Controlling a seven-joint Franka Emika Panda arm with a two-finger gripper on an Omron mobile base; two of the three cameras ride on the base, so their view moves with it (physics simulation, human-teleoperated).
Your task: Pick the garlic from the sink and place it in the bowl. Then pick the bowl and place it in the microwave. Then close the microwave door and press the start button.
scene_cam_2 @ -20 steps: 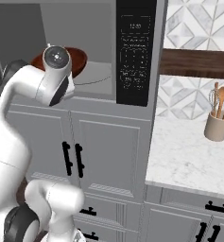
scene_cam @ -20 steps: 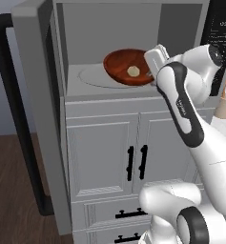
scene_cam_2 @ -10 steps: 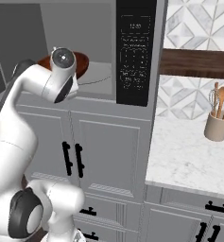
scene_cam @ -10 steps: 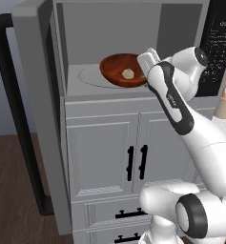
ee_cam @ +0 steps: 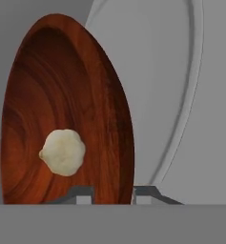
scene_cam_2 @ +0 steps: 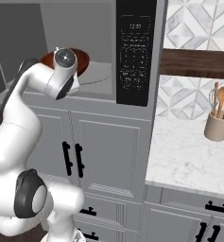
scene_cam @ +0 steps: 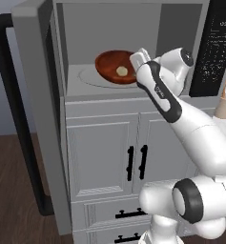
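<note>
Reddish-brown wood, the bowl (scene_cam: 115, 66) sits upper centre in the left base view, inside the microwave (scene_cam: 133, 47) over its turntable (scene_cam: 88, 78), garlic (scene_cam: 122, 71) in it; the arm hides its right edge. Right base view: the arm covers most of the bowl (scene_cam_2: 82, 57). Hand view: fingers (ee_cam: 113, 194) nearly closed on the bowl's rim (ee_cam: 128, 143), tips showing at the bottom.
</note>
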